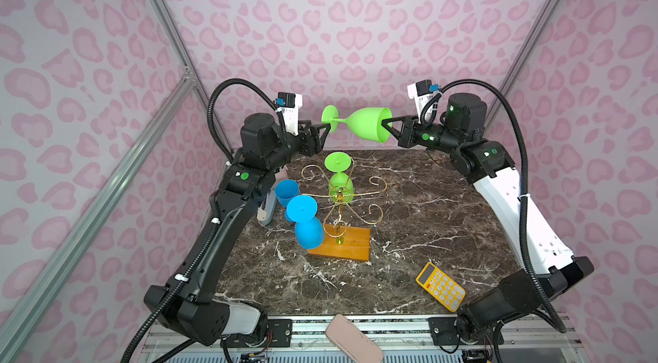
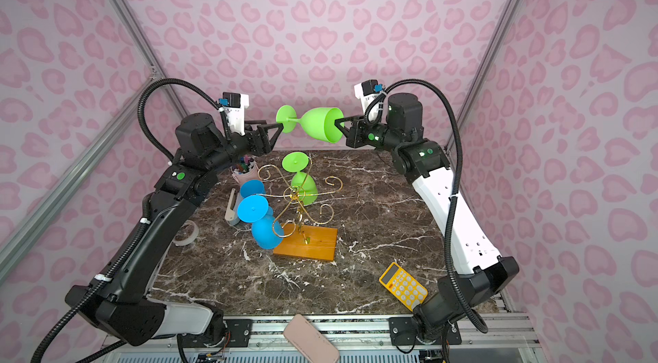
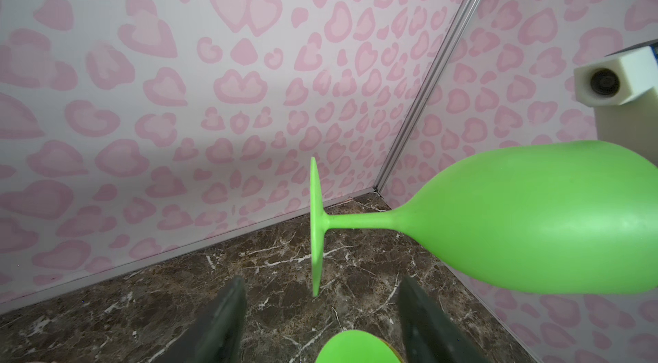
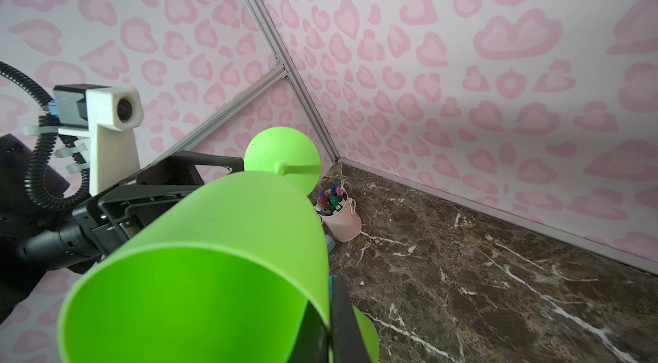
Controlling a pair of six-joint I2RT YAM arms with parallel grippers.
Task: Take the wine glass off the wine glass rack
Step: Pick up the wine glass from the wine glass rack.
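Right gripper (image 1: 387,123): it is clamping the rim of the lime-green plastic wine glass (image 1: 366,124), with one finger inside the bowl and one outside.
Left gripper (image 3: 321,281): it is standing released. Its dark fingers (image 3: 231,308) are spreading wide on either side of the glass's round foot without pinching it.
Held glass: it is lying on its side in mid-air at the upper centre of both top views, foot pointing to the frame's left and mouth to the right. It is hanging well clear of the rack.
Wine glass rack (image 1: 350,245): the thin gold wire stand on its orange-brown wooden base is sitting at the centre of the dark marbled surface (image 1: 427,219), below the held glass in the frame.
Others on the rack: a second green glass (image 1: 340,183) and a blue glass (image 1: 308,229) are hanging bowl-down from its arms.
Done, as I judge it: the glass is already coming across as off the rack, carried by the right gripper alone.
Left, as I judge it: the glass is waiting to be set down on the surface.
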